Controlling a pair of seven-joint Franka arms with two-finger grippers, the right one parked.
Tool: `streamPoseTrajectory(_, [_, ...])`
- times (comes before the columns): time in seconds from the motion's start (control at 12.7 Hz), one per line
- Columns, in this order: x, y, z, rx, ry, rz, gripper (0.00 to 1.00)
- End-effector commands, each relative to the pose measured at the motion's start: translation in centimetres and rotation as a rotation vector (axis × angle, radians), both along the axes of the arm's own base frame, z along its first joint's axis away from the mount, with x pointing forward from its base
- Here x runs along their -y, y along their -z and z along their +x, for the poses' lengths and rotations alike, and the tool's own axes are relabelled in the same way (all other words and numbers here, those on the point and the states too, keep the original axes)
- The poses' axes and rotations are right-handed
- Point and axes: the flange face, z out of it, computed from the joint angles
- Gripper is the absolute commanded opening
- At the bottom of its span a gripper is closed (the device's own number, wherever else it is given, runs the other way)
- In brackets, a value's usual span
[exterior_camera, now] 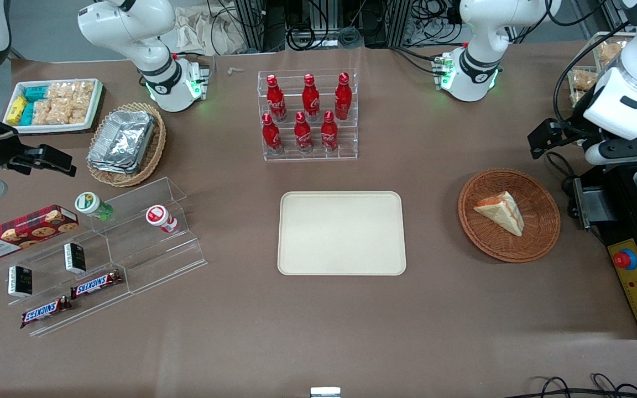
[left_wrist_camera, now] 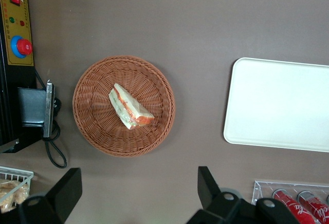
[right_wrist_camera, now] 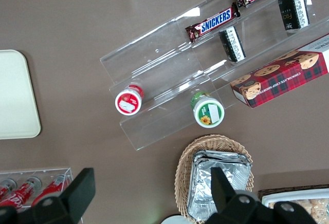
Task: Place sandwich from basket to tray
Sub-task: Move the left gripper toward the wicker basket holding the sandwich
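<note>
The sandwich (exterior_camera: pixel 501 213) (left_wrist_camera: pixel 130 107), a pale bread wedge with orange-red filling at its cut edge, lies in the round reddish-brown basket (exterior_camera: pixel 539 243) (left_wrist_camera: pixel 92 126). The cream tray (exterior_camera: pixel 342 233) (left_wrist_camera: pixel 280 103) lies flat and bare beside the basket, toward the parked arm's end. My gripper (left_wrist_camera: pixel 139 175) hangs well above the table, farther from the front camera than the basket. It is open, its black fingers (left_wrist_camera: pixel 205 183) are wide apart, and only brown table shows between them.
A clear rack of red bottles (exterior_camera: pixel 308 116) (left_wrist_camera: pixel 295 203) stands farther from the front camera than the tray. A black and yellow control box with a red button (exterior_camera: pixel 636 276) (left_wrist_camera: pixel 15 34) sits beside the basket at the working arm's end. A wire basket of snacks (left_wrist_camera: pixel 13 188) is near it.
</note>
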Motion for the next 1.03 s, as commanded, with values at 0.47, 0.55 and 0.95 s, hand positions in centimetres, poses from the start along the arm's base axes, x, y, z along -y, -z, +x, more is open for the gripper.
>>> streamPoseTrajectory(0.47, [-1.4,0.3,-1.2,-0.07,-0.031,0.001,1.0])
streamPoseTrajectory(0.55, [-1.8,0.6,-1.4,-0.097,-0.06,0.006,1.0])
streamPoseTrajectory(0.95, [-6.4,2.5,-1.5,-0.134,-0.39,0.028,1.0])
